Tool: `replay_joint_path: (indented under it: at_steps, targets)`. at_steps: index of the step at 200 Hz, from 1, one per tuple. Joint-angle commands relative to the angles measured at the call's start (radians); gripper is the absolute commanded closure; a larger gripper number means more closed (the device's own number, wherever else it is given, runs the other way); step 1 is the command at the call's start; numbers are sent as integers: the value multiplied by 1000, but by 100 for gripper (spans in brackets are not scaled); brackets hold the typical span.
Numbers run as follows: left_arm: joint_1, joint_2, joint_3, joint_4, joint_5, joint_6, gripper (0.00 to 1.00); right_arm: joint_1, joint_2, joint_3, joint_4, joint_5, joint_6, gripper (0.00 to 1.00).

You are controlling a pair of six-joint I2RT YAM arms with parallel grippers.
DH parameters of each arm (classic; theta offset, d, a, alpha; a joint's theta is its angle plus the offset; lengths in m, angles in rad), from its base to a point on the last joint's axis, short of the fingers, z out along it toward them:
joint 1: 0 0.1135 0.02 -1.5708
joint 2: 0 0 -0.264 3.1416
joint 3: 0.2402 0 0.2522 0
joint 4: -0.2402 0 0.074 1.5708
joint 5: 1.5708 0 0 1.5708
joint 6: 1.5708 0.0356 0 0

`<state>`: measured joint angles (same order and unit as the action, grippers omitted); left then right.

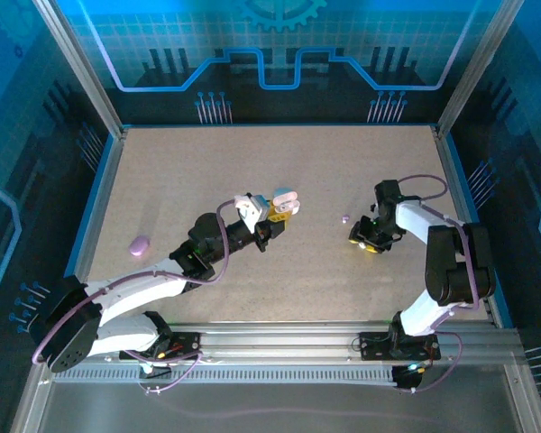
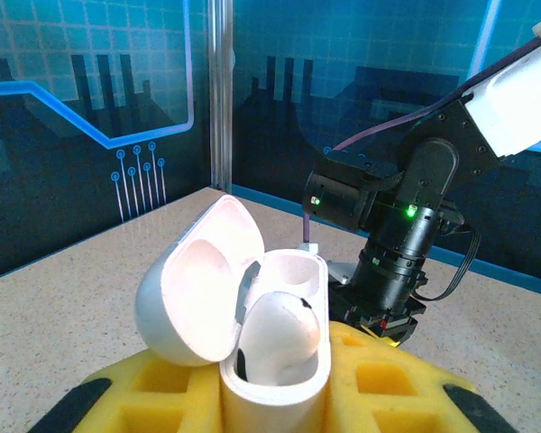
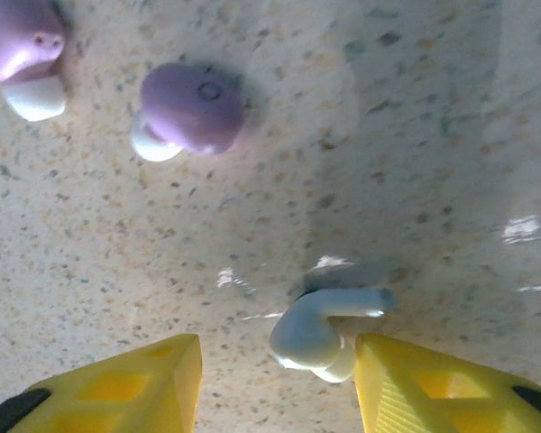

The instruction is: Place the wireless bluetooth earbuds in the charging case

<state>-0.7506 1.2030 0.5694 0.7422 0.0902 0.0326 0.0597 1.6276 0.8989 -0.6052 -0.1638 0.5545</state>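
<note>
The right claw (image 3: 275, 388) is hanging half-wide at the worktop (image 3: 433, 180), straddling a pale blue earbud (image 3: 308, 341) that is lying against one finger, its stem running finger to finger. Beyond it, two purple earbuds (image 3: 194, 108) are lying on open surface. Leftward, the left claw (image 2: 272, 397) is clamping the open charging case (image 2: 252, 307).

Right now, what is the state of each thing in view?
white charging case: lid open, clamped upright
left gripper: shut on the white charging case
right gripper: open, straddling pale blue earbud
pale blue earbud: lying on table, ungripped
two purple earbuds: loose on table
purple case: looks closed
</note>
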Motion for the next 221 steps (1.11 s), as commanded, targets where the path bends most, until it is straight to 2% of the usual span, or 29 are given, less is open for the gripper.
replay_joint_path:
  at_steps: [1, 28, 77, 102, 160, 221]
  targets:
    - [6, 1, 15, 15, 6, 6, 76, 30, -11, 17, -3, -64, 51, 51]
    - [6, -8, 18, 0, 5, 8, 76, 61, -61, 37, -35, -62, 70, 50]
    - [8, -11, 21, -9, 22, 4, 76, 45, -80, 99, -55, 115, -79, 49]
    - [7, 1, 37, -30, 74, -25, 76, -1, -4, 120, -31, 61, -113, 49]
    - [8, 69, 80, -42, 220, -102, 76, -7, 76, 123, -50, 19, -86, 47]
    - [8, 69, 86, -61, 223, -90, 76, -7, 47, 56, -65, 1, -30, 46]
